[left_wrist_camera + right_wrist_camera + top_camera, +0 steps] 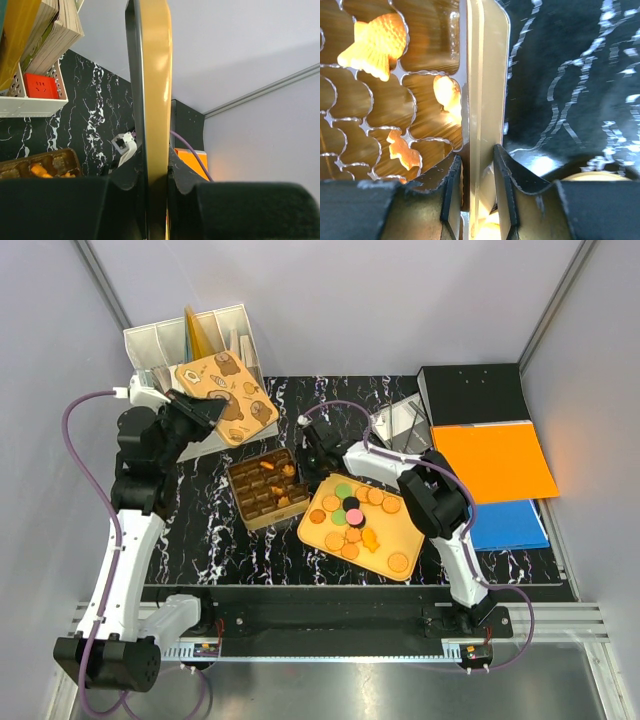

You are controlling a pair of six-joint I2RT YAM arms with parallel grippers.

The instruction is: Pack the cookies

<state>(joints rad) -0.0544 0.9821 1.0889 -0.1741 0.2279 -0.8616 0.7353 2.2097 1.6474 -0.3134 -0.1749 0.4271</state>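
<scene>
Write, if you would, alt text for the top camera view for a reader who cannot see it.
Seen from above, the right fingers grip the rim of a partitioned cookie tin on a black marble table, while the left fingers hold a picture-printed lid at the back left. A yellow tray of mostly round cookies lies right of the tin.

No word, number or brand can be read anywhere in these views. The lid [225, 398] carries only drawings of brown bears and foods, with any lettering among them too small to tell, and the red box [40, 86] in the white rack [30, 104] shows a few raised marks that do not read as letters. The tin [487, 70], the tray [408, 535], the cookies [352, 517], the orange folder [495, 462], the blue folder [510, 525] and the black folder [475, 393] show plain surfaces with nothing legible on them.
</scene>
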